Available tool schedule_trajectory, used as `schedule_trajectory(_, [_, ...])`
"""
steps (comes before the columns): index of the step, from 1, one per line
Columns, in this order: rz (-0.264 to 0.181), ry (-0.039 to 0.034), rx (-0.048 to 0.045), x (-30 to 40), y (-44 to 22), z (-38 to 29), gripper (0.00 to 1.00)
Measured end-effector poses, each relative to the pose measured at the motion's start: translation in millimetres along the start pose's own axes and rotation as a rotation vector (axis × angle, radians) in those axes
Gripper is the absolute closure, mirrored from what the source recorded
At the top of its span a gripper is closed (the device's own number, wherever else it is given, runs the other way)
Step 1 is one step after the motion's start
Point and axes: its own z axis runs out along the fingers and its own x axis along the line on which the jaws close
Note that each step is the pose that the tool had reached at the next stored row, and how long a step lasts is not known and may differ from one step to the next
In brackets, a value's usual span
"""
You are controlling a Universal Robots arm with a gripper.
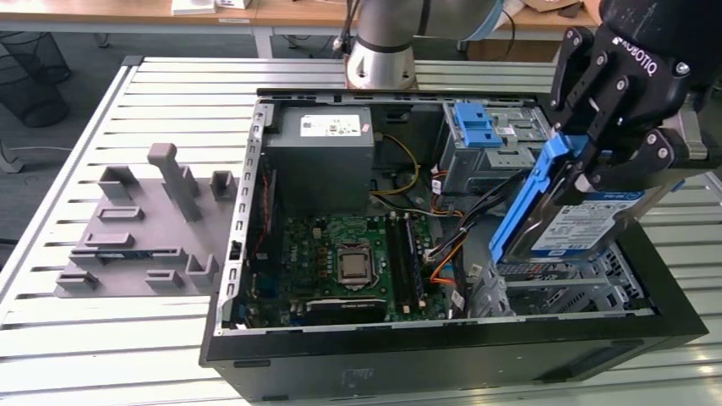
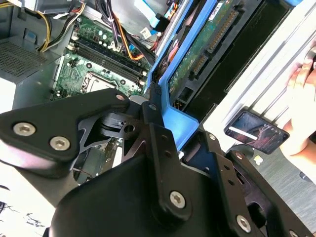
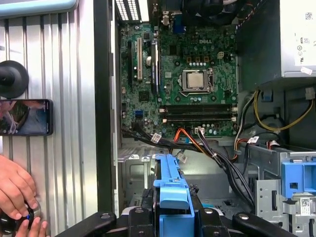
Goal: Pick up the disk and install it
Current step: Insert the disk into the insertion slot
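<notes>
The disk (image 1: 587,227) is a silver-grey drive with a white and blue label, framed by a bright blue bracket (image 1: 528,199). It hangs tilted, nearly on edge, over the drive cage at the exterior view's right end of the open computer case (image 1: 451,359). My black gripper (image 1: 604,165) is shut on its upper end. In the second wrist view the disk's green circuit-board side (image 2: 207,44) faces the camera, with the gripper (image 2: 165,131) clamped on the blue bracket (image 2: 175,116). The first wrist view looks down the bracket's edge (image 3: 170,190) into the case.
Inside the case lie the motherboard (image 1: 350,262), loose cables, a grey power supply box (image 1: 327,156) and a blue latch piece (image 1: 479,123) on the drive cage. A grey fixture (image 1: 147,228) sits on the slatted table. A phone (image 3: 24,117) and a person's hand (image 3: 15,190) lie beside the case.
</notes>
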Motion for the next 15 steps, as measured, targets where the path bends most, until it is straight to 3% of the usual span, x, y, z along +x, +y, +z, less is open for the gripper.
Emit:
schedule_trajectory(5, [-0.002,0.0002,0.0000,0.1,-5.4,2.3,0.63])
schedule_trajectory(15, [-0.003,-0.0002,0.0000,4.3,-7.2,6.6,0.63])
